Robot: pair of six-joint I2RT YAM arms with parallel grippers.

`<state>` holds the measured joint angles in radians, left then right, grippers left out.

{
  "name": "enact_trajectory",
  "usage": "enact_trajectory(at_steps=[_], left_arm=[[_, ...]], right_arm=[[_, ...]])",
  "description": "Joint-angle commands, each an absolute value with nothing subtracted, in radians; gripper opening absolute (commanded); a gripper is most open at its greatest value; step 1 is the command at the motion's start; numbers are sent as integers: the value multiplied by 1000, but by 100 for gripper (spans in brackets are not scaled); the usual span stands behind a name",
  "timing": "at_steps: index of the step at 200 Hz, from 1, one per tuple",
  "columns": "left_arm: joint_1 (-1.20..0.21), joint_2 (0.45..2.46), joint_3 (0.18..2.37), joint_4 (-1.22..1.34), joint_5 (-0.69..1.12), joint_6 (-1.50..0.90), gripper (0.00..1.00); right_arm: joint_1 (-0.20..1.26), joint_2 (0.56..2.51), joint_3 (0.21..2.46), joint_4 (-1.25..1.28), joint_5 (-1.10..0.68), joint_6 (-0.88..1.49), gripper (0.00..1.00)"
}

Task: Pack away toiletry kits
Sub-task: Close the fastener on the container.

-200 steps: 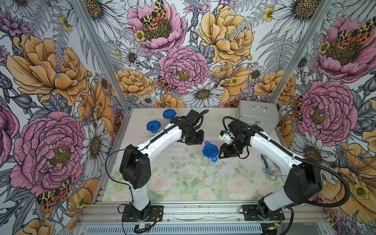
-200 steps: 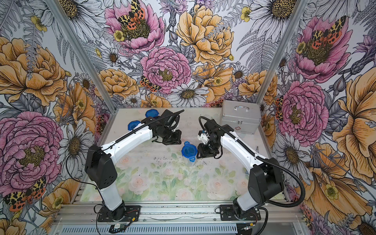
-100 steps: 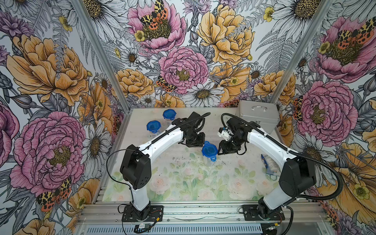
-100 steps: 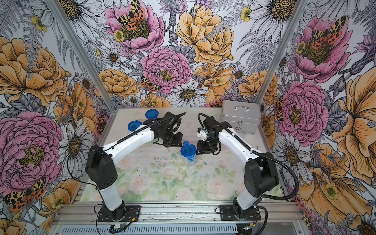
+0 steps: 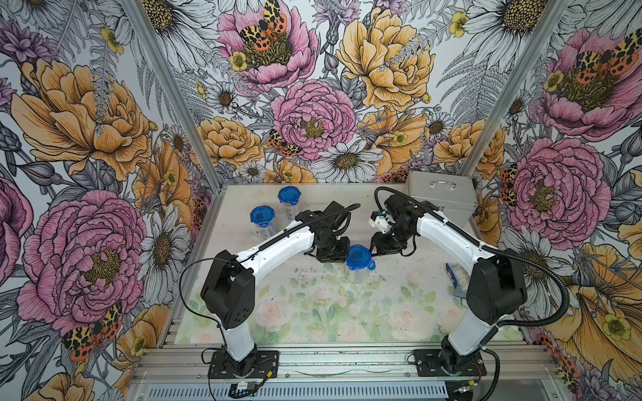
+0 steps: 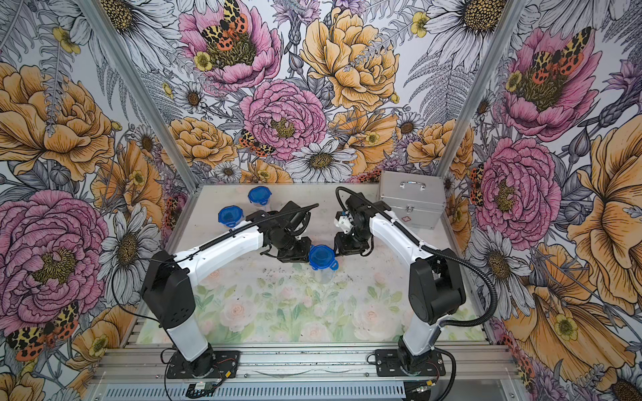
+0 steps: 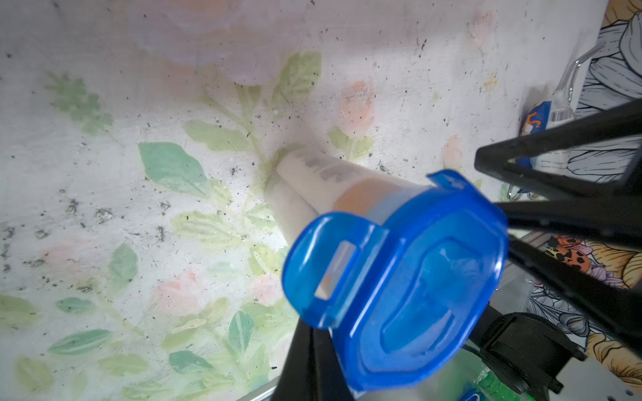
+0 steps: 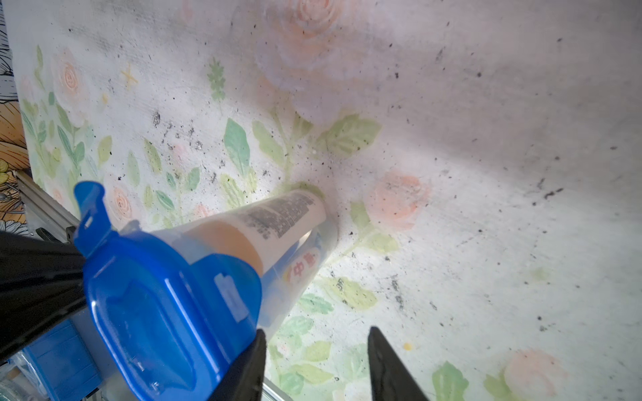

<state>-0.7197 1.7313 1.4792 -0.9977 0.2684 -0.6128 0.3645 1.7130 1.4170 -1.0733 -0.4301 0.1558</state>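
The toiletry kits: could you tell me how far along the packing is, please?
Done: two lidded cups stand at the back. In hand: the third cup's lid is on, a tab sticking out; left fingers shut beside it, right fingers open. Remaining: a loose blue packet by the right arm; the silver case is closed.

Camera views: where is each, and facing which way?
Both top views: high over the arm bases, looking down at the floral tabletop; white left arm and right arm show.
Left wrist: looks down past the shut left gripper at the blue-lidded clear plastic cup.
Right wrist: same cup, opposite side, past the open right gripper.
Shared: that cup.
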Motion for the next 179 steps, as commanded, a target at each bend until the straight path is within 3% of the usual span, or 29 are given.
enact_trajectory(at_steps=[1,30,57,80,179], left_arm=[[-689,1634,1462,-1028,227,-645,0],[-653,1598,1518,-1099,213,-589,9],[-652,1654,1629,-1101,250,-494,35],[-659,1730,1726,-1100,274,-431,44],[-684,1891,1809,-1100,337,-344,46]], right_arm=[[331,1679,1418,-1061,-443,152,50],[319,1595,1356,-1084,-438,164,51],[320,1517,1315,-1086,-480,181,52],[338,1490,1302,-1085,-526,195,52],[394,1519,1245,-1055,-525,236,50]])
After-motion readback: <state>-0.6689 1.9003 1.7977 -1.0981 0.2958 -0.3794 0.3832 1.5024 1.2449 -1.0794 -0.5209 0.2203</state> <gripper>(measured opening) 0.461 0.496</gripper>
